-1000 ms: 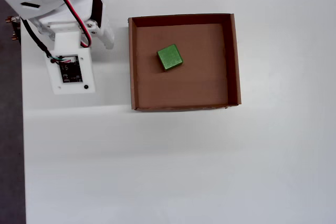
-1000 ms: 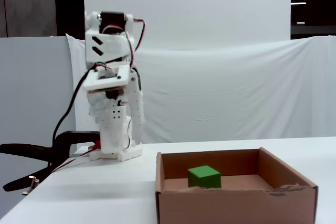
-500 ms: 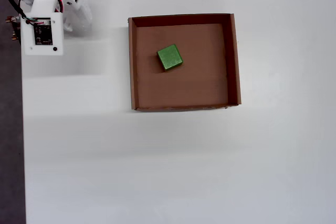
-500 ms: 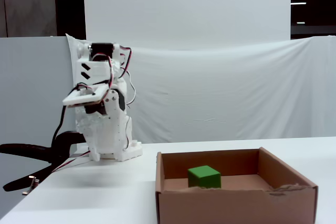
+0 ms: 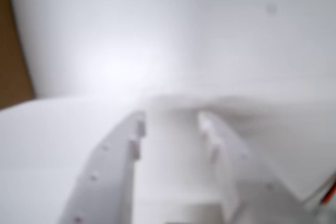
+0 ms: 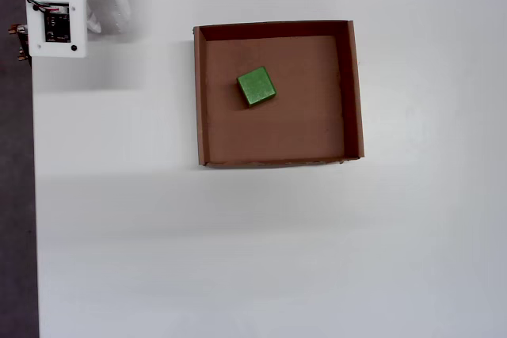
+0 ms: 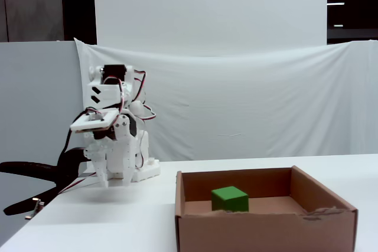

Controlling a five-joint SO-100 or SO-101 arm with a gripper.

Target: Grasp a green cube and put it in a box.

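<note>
The green cube (image 6: 256, 86) lies inside the brown cardboard box (image 6: 355, 93), on its bottom, left of centre and a little turned. The fixed view shows the cube (image 7: 230, 199) behind the front wall of the box (image 7: 266, 231). The white arm (image 6: 55, 13) is folded at the table's far left corner, well away from the box. My gripper (image 7: 116, 182) points down just above the table there. In the blurred wrist view my gripper (image 5: 172, 116) shows its two white fingers apart with only white table between them; it is open and empty.
The table (image 6: 238, 259) is white, with a white cloth backdrop (image 7: 248, 104) behind it. A dark strip (image 6: 16, 195) runs along the table's left edge in the overhead view. A brown patch (image 5: 10, 51) shows at the left of the wrist view.
</note>
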